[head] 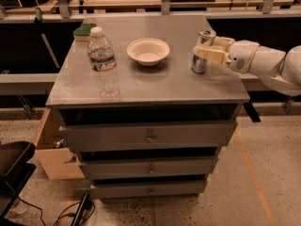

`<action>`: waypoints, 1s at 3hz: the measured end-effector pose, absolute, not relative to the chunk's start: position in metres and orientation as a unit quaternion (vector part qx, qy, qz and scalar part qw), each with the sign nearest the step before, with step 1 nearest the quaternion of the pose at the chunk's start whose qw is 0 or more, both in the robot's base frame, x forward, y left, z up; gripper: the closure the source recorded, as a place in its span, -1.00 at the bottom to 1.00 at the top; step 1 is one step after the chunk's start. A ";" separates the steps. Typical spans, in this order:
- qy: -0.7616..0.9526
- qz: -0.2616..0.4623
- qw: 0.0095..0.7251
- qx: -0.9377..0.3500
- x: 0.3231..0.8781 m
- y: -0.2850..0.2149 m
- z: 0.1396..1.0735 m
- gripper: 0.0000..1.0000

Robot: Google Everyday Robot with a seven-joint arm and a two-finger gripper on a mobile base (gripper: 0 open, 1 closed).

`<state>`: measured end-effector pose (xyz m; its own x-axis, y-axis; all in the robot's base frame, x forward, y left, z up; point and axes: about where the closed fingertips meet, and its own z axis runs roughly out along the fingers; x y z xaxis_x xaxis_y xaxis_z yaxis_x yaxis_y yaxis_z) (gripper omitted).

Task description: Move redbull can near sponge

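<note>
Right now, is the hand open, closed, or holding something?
Hand: at the redbull can; half open and closing.

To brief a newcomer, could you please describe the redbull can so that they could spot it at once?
On the grey cabinet top, look near the right edge, right of the white bowl. The redbull can stands there, with the gripper at it from the right. It is the only metal can, silver-blue and shorter than the clear water bottle.
</note>
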<state>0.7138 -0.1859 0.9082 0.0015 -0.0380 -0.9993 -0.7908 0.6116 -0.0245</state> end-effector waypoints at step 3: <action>0.638 0.303 0.628 -0.327 0.715 -0.178 0.909 1.00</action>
<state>0.7148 -0.1776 0.9085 0.0018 -0.0364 -0.9993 -0.7983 0.6019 -0.0234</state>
